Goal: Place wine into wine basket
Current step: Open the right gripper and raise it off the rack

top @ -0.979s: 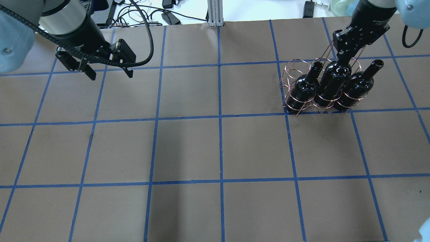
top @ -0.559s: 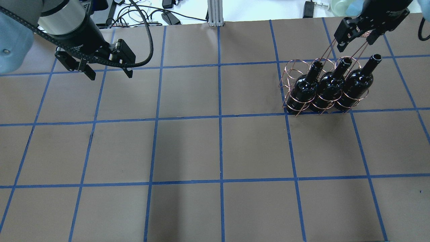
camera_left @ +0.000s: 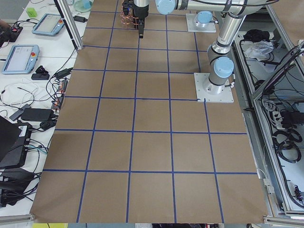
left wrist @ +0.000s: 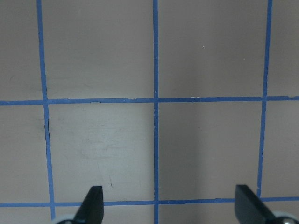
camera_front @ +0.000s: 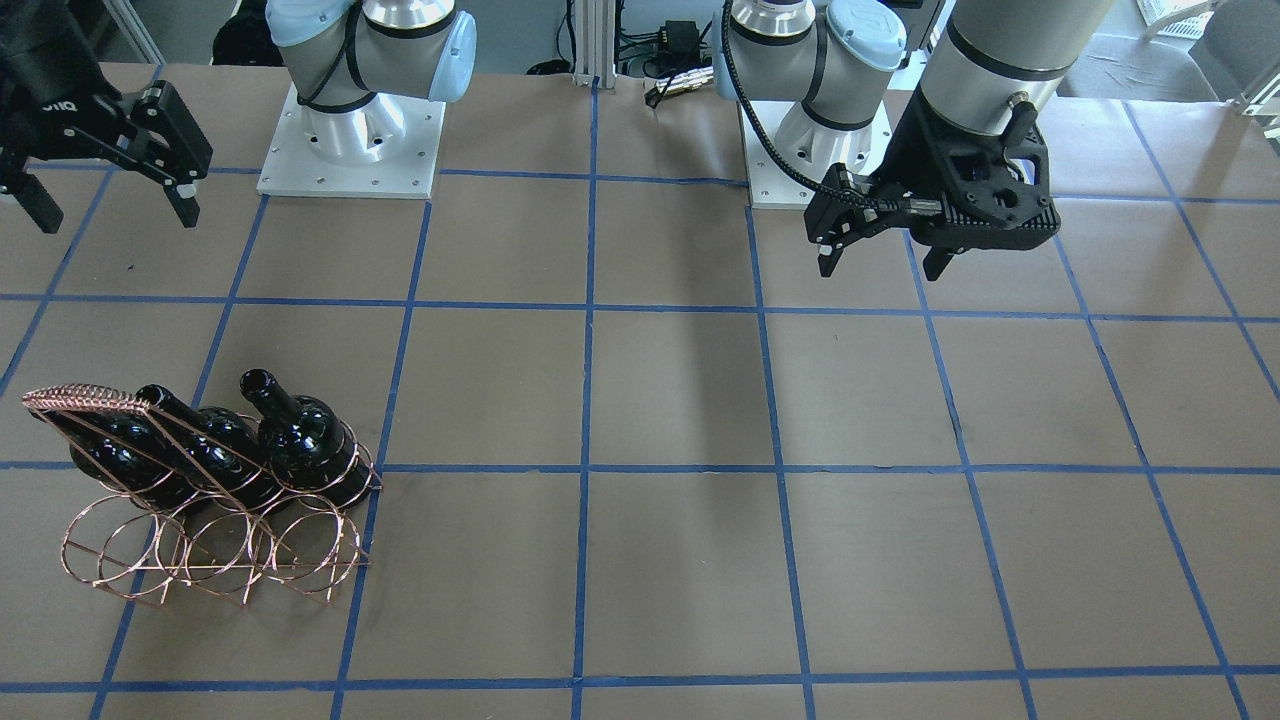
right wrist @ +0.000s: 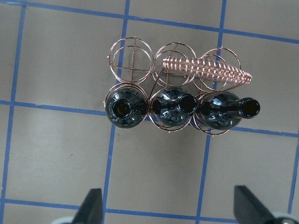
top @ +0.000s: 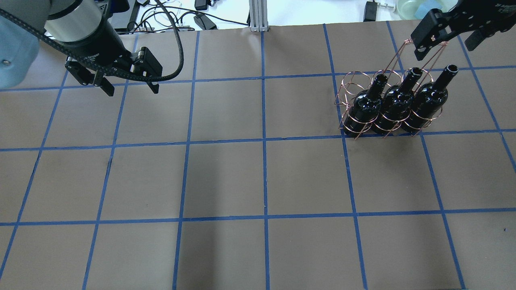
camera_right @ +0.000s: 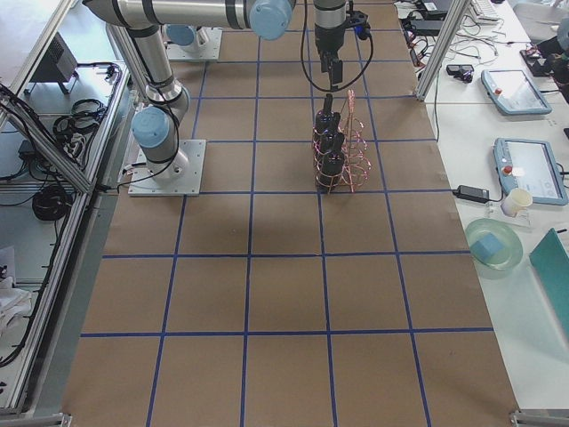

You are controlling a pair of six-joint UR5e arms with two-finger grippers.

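Three glossy black wine bottles stand in the front row of the copper wire wine basket at the table's far right. The middle bottle sits between the left bottle and the right bottle. From the right wrist view I look straight down on the bottle mouths and the basket. My right gripper is open and empty, above and beyond the basket, touching nothing. My left gripper is open and empty over bare table at the far left.
The basket's back row of rings is empty and its slanted ribbed top rises over the back rings. Brown table with blue tape grid. Cables and gear lie beyond the far edge. Arm bases stand at the robot's side.
My right gripper let go of the middle bottle and rose up and away from the basket. The bottle dropped fully into its ring. The left arm barely moved.
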